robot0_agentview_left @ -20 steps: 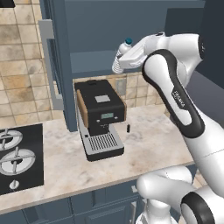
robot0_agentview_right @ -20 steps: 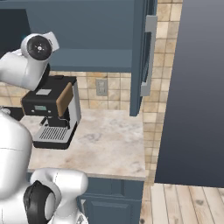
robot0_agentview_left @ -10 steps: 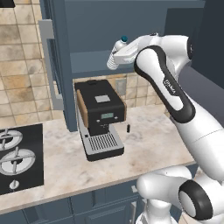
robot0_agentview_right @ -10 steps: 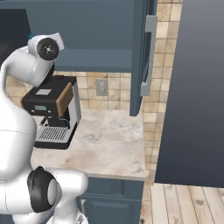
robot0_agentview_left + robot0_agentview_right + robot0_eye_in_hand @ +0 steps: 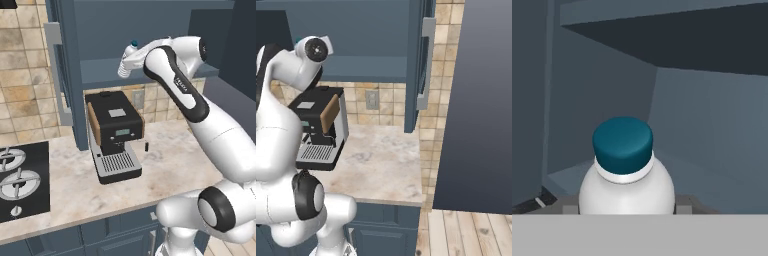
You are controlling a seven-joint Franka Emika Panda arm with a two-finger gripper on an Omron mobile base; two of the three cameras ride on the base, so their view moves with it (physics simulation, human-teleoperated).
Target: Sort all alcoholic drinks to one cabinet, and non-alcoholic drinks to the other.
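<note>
Fingers (image 5: 126, 67) holding water bottle (image 5: 127, 60) (teal cap up) w/in open upper cabinet (image 5: 150, 30).

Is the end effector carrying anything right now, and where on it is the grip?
Yes: the water bottle, teal cap up, gripped around its body below the cap.

Water bottle (image 5: 127, 61) at the mouth of the open wall cabinet (image 5: 150, 30), above the counter (image 5: 165, 165).

Held up at the cabinet's lower shelf (image 5: 100, 70), over the coffee machine (image 5: 115, 135) standing on the counter below. Open cabinet door (image 5: 62, 75) left of the machine; stove burners (image 5: 20, 180) further left. Wall outlet (image 5: 372, 99) behind, to the machine's right. Second open door (image 5: 421, 65) at the counter's right end.
</note>
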